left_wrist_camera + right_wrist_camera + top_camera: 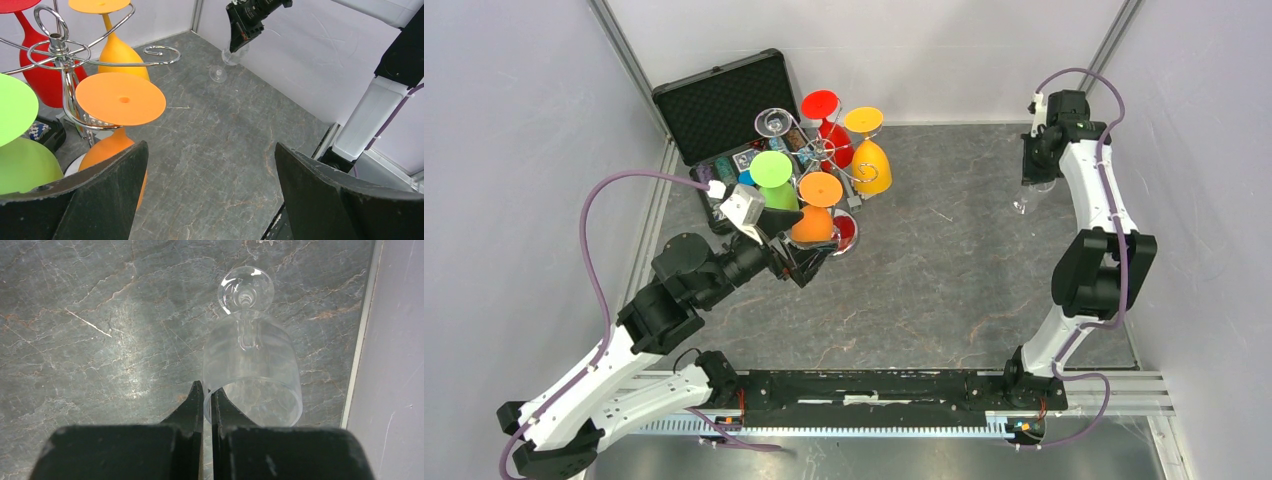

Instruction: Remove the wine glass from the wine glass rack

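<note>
Right gripper (pixel 207 390) clenched on the thin rim wall of the clear wine glass (pixel 252 365), foot downward, over the grey stone-patterned table (pixel 100 315), well apart from the shiny silver wire rack (pixel 57 47).

Risk: one-sided pinch on smooth glass, which may slip or swing.

Left gripper (pixel 210 150) released, jaws wide beside the hanging orange wine glass (pixel 120 100); it may knock it.

Clear glass looks transparent and intact.

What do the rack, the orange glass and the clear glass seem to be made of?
Rack: probably polished metal wire; silvery, with mirror-like reflections.
Orange glass: likely plastic, matte; opaque even colour, no sharp glare.
Clear glass: glass or clear plastic, glossy; the table shows through it.
</note>
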Motion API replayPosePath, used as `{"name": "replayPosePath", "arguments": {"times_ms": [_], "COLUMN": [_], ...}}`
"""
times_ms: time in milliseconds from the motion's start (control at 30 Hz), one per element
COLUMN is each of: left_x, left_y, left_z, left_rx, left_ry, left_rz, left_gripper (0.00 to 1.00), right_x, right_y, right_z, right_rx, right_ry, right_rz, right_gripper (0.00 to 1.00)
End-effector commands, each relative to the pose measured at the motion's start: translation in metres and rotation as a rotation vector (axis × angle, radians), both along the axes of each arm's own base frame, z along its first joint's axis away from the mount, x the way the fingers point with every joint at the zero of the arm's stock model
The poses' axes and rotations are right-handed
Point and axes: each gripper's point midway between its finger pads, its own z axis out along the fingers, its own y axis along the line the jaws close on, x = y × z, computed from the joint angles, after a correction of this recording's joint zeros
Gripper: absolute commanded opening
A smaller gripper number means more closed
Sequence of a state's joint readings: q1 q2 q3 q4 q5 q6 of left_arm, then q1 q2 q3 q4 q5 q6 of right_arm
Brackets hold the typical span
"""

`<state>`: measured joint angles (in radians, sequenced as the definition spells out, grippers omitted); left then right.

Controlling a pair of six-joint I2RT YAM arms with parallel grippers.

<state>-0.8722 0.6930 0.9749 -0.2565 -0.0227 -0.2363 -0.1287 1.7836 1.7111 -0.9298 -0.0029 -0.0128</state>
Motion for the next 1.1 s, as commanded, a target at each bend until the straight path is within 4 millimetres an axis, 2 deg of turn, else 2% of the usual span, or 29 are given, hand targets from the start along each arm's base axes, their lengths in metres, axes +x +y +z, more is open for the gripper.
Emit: {"name": "replayPosePath", "arguments": {"times_ms": [0,267,500,700,800,867,967,1067], "left_x": [0.003,0.004,0.007,0.017,0.019,0.018,0.014,0.015], "left_y": [0.004,0.004,0.004,0.011,0.012,0.013,0.014,0.023], "left_z": [0.003,0.002,0.002,0.002,0.006,0.008,0.013,0.021], "left_rx": [0.025,0.027,0.027,-0.003,-0.063,-0.089,-0.092,-0.139], "left_ry": [-0.052,-0.052,-0.052,-0.013,-0.004,-0.005,-0.027,-0.016], "left_rz": [0.017,0.023,0.034,0.111,0.134,0.136,0.118,0.160], "left_gripper": [1.00,1.00,1.00,1.00,1.00,1.00,1.00,1.00], "right_x": [0.017,0.022,0.033,0.037,0.040,0.039,0.030,0.014], "right_y": [0.000,-0.004,-0.009,-0.008,-0.004,0.002,0.013,0.035], "right_z": [0.023,0.019,0.034,0.046,0.067,0.085,0.118,0.147], "right_rx": [0.012,0.006,-0.008,-0.007,-0.001,0.015,0.047,0.131], "right_ry": [-0.079,-0.062,-0.099,-0.134,-0.215,-0.306,-0.452,-0.580], "right_rz": [0.016,0.011,-0.003,0.000,0.020,0.031,0.051,0.101], "right_gripper": [0.02,0.24,0.37,0.43,0.46,0.52,0.60,0.63]}}
